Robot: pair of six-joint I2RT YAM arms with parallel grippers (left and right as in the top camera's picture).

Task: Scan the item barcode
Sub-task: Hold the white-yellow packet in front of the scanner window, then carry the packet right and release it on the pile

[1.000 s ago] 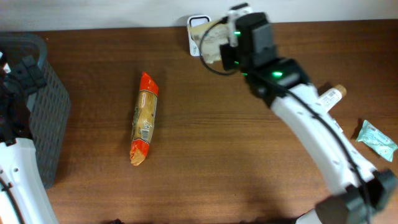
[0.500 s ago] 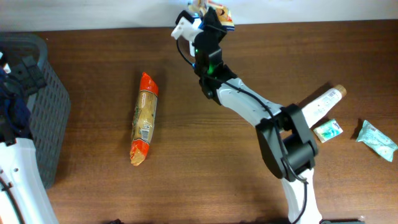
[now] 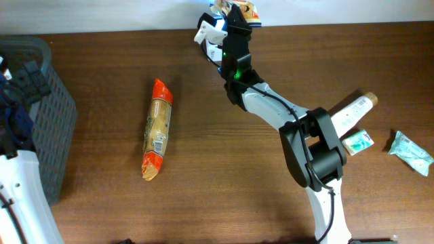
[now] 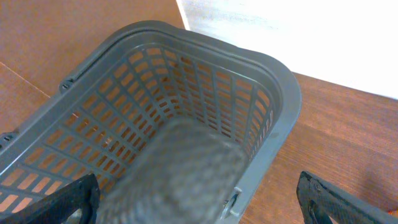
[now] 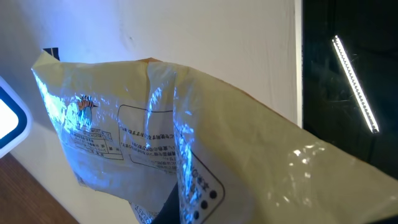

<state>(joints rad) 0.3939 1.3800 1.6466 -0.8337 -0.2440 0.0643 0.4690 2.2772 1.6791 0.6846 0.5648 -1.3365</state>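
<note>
Looking down, right arm: the right arm [image 3: 285, 115] stretches across the worktop [image 3: 224, 183] to its far edge, with its wrist raised against the white wall.
Overhead, task item: a yellowish packet [image 3: 245, 9] is clamped in the right jaws, lifted off the worktop and just beside a white scanner [image 3: 205, 30] at the far edge.
Overhead, loose goods: an orange snack bag [image 3: 157, 129] lies flat left of centre, well apart from the arm. A white tube [image 3: 352, 112] lies to the right with a small green sachet [image 3: 357, 142] just beside it. A pale green sachet [image 3: 410, 152] lies near the right edge.
Overhead, left side: a grey basket [image 3: 57, 115] stands at the left edge, with the left arm [image 3: 17, 169] beside it.
Left wrist, jaws: the left jaws stand wide apart, their dark tips at the two bottom corners and nothing gripped between them.
Left wrist, below: the basket [image 4: 280, 81] shows its slotted inside and rounded rim. A blurred grey shape sits in the foreground, and I cannot tell what it is.
Right wrist, packet: the packet [image 5: 186, 143] fills the view, crinkled and shiny, its printed panel facing the camera. Blue light falls on its left part.
Right wrist, jaws: the right jaws are closed on the packet's lower part.
Right wrist, behind: white wall, and a dark strip at the right.
</note>
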